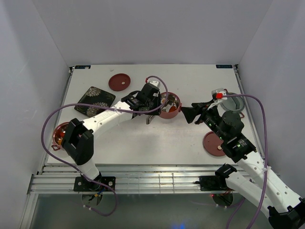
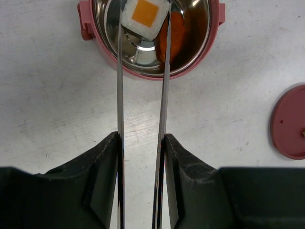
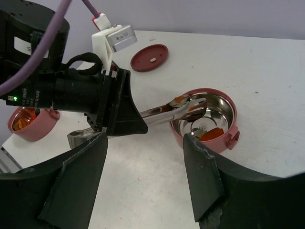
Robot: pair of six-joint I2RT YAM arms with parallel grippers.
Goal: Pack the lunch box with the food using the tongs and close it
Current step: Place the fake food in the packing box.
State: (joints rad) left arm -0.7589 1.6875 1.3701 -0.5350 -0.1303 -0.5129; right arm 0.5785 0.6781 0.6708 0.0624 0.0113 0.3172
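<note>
The lunch box (image 2: 198, 53) tier sits on the tabletop (image 1: 143, 143), our left end effector (image 2: 141, 138) squeezing the tongs (image 2: 162, 109), which pinch a white roll (image 2: 144, 16) above it. Next we should ease that squeeze. The right end effector (image 3: 145, 140) gapes empty.

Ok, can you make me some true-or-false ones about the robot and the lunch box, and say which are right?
1. The left fingers grip the tongs. True.
2. A white piece with an orange middle sits between the tongs' tips. True.
3. The right fingers hold a lid. False: they are open and empty.
4. The bowl under the tongs is closed. False: it is open, with an orange piece inside.
5. Two red lids lie on the table. True.
</note>
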